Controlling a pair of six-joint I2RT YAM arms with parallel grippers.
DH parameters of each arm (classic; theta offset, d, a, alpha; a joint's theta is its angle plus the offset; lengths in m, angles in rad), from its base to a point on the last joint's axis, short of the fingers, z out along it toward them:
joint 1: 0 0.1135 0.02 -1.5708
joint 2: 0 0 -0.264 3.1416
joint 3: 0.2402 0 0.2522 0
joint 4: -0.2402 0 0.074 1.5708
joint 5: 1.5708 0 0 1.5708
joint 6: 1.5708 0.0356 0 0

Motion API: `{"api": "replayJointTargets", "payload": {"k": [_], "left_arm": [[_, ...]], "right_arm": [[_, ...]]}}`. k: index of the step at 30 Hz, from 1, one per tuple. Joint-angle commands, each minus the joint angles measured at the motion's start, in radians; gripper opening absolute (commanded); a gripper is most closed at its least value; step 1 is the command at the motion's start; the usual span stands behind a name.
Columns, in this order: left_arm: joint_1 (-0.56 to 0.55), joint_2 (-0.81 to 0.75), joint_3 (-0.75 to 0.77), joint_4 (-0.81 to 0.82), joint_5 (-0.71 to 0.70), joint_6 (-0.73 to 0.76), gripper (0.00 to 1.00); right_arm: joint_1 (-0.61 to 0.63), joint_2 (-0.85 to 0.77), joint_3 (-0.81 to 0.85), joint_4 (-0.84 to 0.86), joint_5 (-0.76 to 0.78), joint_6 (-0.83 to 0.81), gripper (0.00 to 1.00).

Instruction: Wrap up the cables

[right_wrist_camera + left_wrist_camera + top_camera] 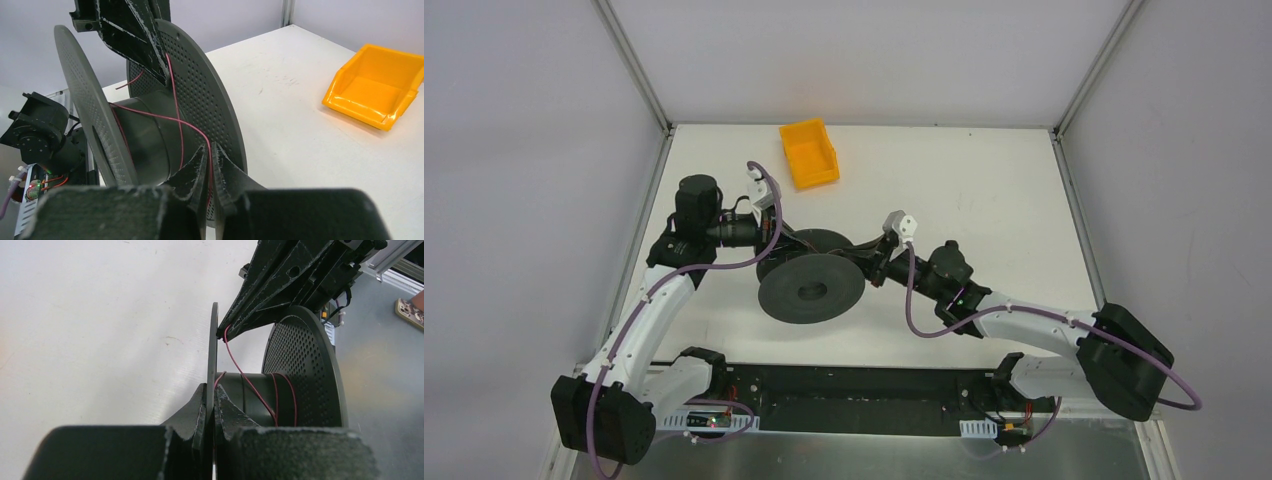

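Observation:
A black spool [809,290] with two perforated flanges is held tilted above the white table. My left gripper [212,390] is shut on the thin edge of one flange [214,340]. The cable [250,387], a thin red wire, lies in a few turns round the hub between the flanges. From the hub it runs up in a slack curve into the tips of my right gripper [222,332]. In the right wrist view the right gripper [209,150] holds the cable [175,100] in a narrow slit between its fingers, close against the flange that my left gripper holds.
A yellow bin [809,153] sits at the back of the table, right of the spool in the right wrist view [380,92]. The black base rail [854,395] runs along the near edge. Grey walls enclose the table on three sides.

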State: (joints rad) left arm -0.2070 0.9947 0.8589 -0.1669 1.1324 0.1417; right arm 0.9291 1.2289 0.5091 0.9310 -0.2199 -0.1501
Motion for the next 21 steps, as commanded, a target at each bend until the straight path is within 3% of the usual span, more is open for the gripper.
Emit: {"api": "replayJointTargets", "payload": {"k": [1,6,7,8,21], "left_arm": [[0.015,-0.035,0.011,0.127,0.033,-0.057,0.0],[0.024,-0.026,0.024,0.113,0.034,-0.047,0.0],[0.025,-0.025,0.025,0.108,0.035,-0.043,0.0],[0.026,-0.022,0.027,0.104,0.036,-0.041,0.0],[0.029,-0.026,0.029,0.05,0.039,-0.013,0.0]], "right_arm": [[0.006,-0.04,-0.008,0.02,0.009,0.012,0.08],[0.006,-0.079,-0.018,-0.054,0.01,-0.017,0.12],[0.007,-0.086,-0.018,-0.067,0.01,-0.02,0.25],[0.006,-0.092,-0.017,-0.079,0.009,-0.023,0.16],[0.006,-0.14,-0.041,-0.134,0.033,-0.002,0.17]]}}
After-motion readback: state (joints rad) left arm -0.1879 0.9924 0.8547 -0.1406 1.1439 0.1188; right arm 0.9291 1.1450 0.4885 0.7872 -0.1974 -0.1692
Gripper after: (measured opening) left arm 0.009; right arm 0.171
